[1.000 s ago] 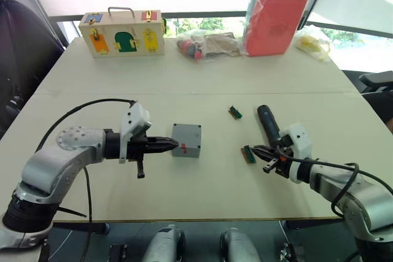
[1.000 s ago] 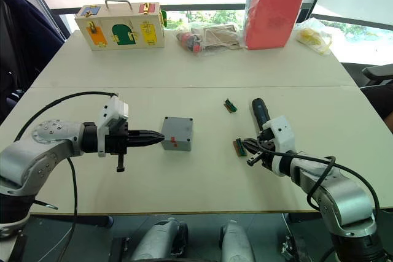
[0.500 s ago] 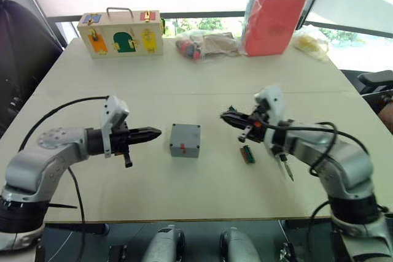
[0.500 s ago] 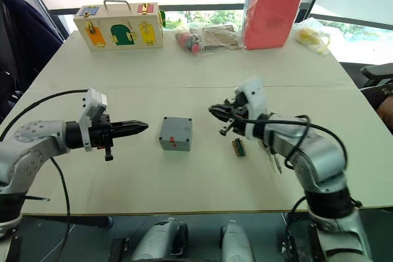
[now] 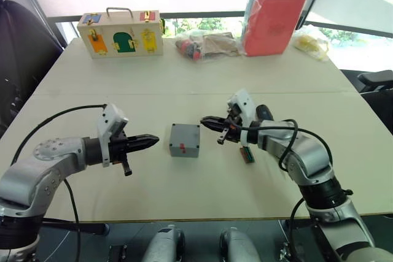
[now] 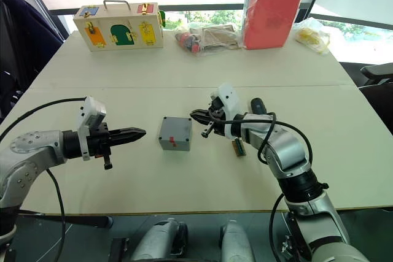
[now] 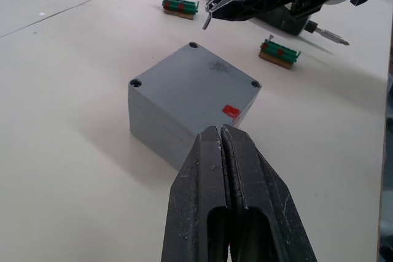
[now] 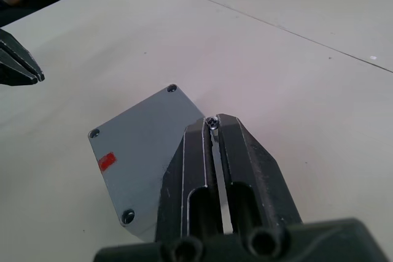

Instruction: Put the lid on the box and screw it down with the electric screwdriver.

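Grey lid [image 7: 195, 80] already sits on the box [image 5: 185, 140] mid-worktop [image 5: 184, 194]. Left hand [image 5: 155, 140], pressed together, hovers beside it. Right hand [image 6: 194, 115] pinches a screw [image 8: 211, 121]; it could slip and roll off. Electric screwdriver [image 7: 288, 21] lies behind.

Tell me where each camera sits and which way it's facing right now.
Head eyes: on the head, facing forward and down over the table; both arms show, left gripper and right gripper flanking the box.
Left wrist: on the left arm, looking along its shut fingers at the box, the right gripper beyond.
Right wrist: on the right arm, looking along fingers pinching a screw, over the box.
Shared: both wrist views show the box, from opposite sides.
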{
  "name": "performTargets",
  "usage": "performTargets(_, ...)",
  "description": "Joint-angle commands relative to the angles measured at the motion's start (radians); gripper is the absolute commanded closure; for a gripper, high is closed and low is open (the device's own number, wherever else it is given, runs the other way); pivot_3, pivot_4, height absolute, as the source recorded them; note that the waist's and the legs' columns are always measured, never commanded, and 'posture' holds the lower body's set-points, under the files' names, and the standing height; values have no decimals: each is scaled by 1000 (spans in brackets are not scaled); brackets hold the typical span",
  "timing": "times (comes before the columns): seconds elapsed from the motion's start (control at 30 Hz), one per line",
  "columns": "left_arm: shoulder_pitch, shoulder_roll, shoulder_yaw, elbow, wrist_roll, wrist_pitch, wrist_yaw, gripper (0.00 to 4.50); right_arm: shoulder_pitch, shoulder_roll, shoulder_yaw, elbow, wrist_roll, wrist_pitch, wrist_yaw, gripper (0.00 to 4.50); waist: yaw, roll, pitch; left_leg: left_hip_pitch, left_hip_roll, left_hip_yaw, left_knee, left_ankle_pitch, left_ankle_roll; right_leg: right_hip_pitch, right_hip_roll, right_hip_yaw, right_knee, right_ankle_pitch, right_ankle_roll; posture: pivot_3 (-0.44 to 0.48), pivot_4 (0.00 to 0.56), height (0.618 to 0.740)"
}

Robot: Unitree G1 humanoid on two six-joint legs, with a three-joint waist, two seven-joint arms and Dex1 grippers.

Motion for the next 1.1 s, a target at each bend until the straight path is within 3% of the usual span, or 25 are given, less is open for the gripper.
performTargets(0.03,2,14,30,-37,-17,0,7,4500,-26,15,-6,8,-18,-35,12,4397,0,0,0,0,0,0,0,0,0,0,0,0,0,0,0,0,150,740)
performTargets(1.1,4,14,27,-61,-29,-2,44,4500,-30,66,21,103,-103,-49,58,4397,-2,0,0,0,0,0,0,0,-1,-1,0,0,0,0,0,0,150,740)
